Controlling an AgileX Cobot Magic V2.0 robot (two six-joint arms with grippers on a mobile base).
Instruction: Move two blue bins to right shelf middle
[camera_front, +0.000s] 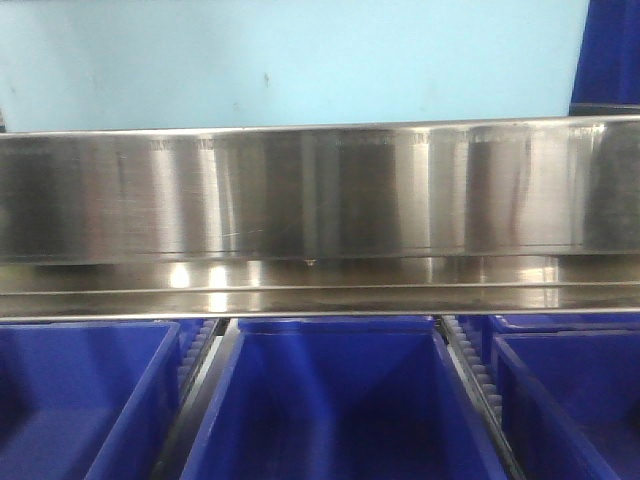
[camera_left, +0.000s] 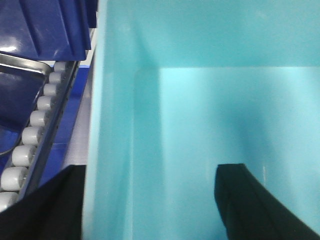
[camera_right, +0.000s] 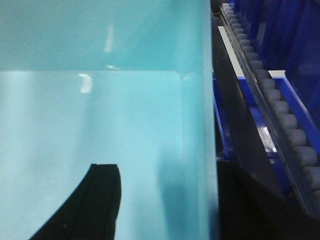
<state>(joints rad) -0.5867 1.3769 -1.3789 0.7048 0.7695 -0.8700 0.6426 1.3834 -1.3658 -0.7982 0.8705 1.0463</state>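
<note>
**Both grippers astride a pale bin**

Matte black fingers nearest; left gripper wide, straddling the left wall of a smooth, glossy pale-blue bin, inner finger clear of the wall; right gripper wide over the wall at 3 o'clock; dark bins at 6 o'clock under a brushed steel shelf.

Three dark blue bins below, one turquoise bin.
</note>
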